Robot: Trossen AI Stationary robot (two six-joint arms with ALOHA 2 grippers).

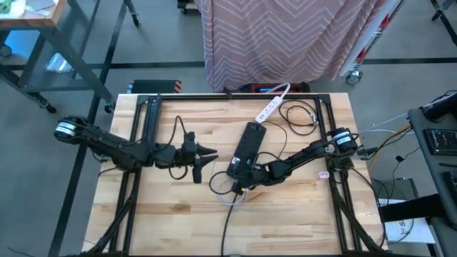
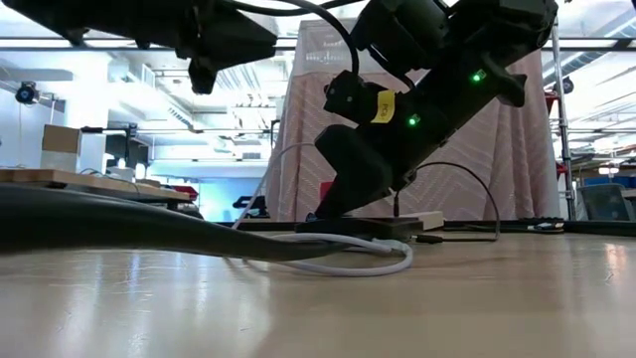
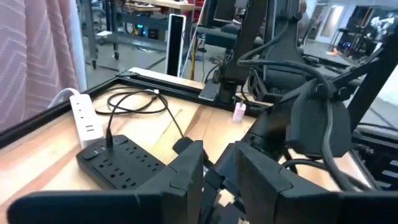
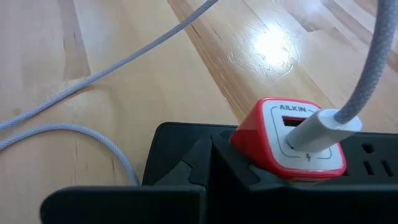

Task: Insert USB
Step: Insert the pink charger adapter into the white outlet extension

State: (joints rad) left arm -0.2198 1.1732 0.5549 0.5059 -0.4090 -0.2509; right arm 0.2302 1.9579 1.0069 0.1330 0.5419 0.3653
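Two pincers in frame: right pincer (image 1: 239, 177) clenched at the near end of the black power strip (image 1: 248, 146), centre frame, beside the red USB charger (image 4: 290, 138) with white cable plug (image 4: 320, 126) seated. Left pincer (image 1: 211, 153), centre-left above the desk (image 1: 178, 221), grasps nothing, fingers slightly parted.

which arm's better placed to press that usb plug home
Right, probably: its tool sits at the black strip's end, right by the red charger holding the plug. The left tool hangs off to one side.
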